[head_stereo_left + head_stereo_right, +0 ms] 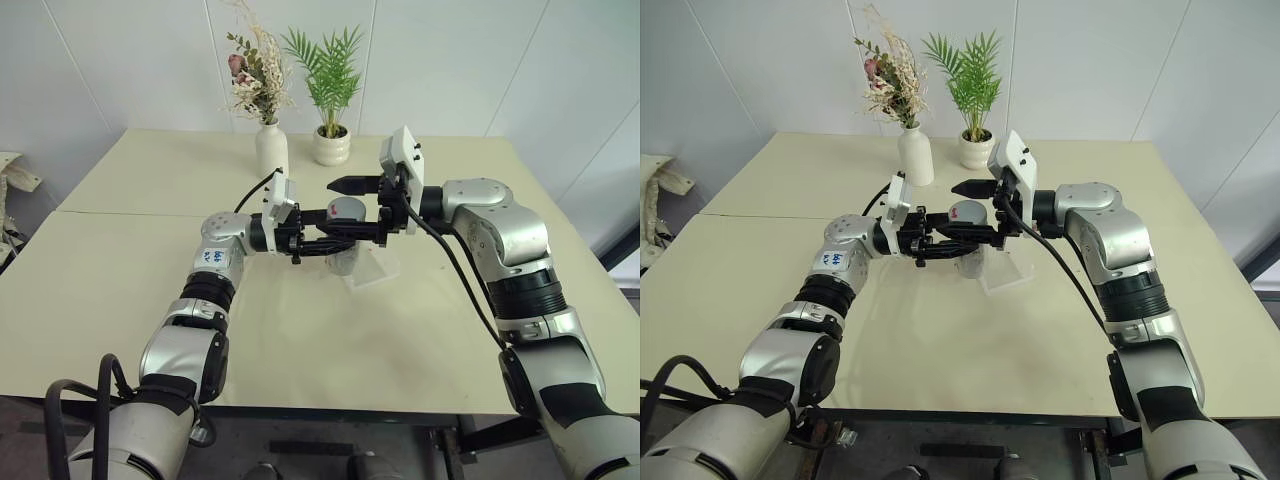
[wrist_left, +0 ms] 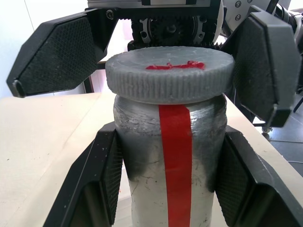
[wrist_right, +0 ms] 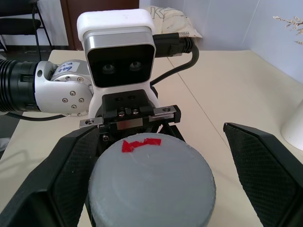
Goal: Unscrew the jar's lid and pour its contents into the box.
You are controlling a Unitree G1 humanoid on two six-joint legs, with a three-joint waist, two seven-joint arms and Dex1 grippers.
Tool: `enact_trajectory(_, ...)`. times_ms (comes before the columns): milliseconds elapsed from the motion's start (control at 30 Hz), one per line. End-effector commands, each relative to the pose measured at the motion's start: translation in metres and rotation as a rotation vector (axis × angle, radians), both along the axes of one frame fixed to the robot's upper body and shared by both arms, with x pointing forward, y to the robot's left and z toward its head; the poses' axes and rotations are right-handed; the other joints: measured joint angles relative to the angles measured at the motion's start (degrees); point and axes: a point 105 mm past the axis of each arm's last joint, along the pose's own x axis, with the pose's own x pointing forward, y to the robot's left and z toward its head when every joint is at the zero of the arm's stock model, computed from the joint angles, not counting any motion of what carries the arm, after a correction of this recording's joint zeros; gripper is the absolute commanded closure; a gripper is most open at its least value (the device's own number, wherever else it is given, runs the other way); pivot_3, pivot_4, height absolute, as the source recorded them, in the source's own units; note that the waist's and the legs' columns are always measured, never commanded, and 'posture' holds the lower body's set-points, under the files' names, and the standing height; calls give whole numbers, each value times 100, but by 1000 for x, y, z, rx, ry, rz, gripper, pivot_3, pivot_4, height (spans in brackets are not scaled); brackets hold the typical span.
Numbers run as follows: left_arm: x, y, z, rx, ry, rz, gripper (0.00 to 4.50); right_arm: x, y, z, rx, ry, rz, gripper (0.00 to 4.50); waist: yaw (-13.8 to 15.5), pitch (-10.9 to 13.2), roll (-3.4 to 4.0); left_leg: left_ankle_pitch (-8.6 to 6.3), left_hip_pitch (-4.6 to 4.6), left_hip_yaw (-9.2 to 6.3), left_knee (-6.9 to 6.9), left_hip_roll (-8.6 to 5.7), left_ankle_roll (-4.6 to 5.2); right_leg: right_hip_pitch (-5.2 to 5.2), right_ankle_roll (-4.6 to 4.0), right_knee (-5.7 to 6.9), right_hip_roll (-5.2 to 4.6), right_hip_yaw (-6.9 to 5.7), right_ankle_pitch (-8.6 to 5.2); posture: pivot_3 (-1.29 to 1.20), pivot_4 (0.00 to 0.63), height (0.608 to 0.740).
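**Jar held up, lid still on**

Your left gripper (image 2: 165, 189) pinches the jar (image 2: 170, 161) (red stripe facing its camera) above the bench (image 1: 300, 340). The lid (image 2: 169, 75) sits between your right gripper's (image 3: 151, 189) spread jaws, not touching them. Just under the jar, to the right, lies the box (image 1: 375, 268); behind is a vase (image 1: 271, 150).

The left end effector (image 1: 335, 240) is clamping the jar (image 2: 170, 170) over the middle of the desk (image 1: 130, 270), and the right end effector (image 1: 352, 212) is straddling the lid (image 2: 169, 75) with its fingers spread and room showing on both sides, so that spot is pretty crowded. The box (image 1: 370, 268) is sitting just under and to the right of the jar, while a white vase (image 1: 271, 150) and a plant pot (image 1: 332, 146) are blocking the far edge. Everything else, the whole near half and both sides of the desk, is lying wide open.
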Motion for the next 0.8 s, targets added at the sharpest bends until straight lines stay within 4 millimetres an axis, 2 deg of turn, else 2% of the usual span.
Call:
enact_trajectory(33, -2, 0, 13, -13, -54, -8, 2254, -2, -2, 19, 19, -72, -1, 104, 0, 0, 0, 0, 0, 0, 0, 0, 0, 0, 0, 0, 0, 0, 0, 0, 150, 740)
enact_trajectory(800, 2, 7, 14, -13, -54, 28, 2254, 0, -23, 18, 6, -74, -63, 104, -1, 0, 0, 0, 0, 0, 0, 0, 0, 0, 0, 0, 0, 0, 0, 0, 150, 740)
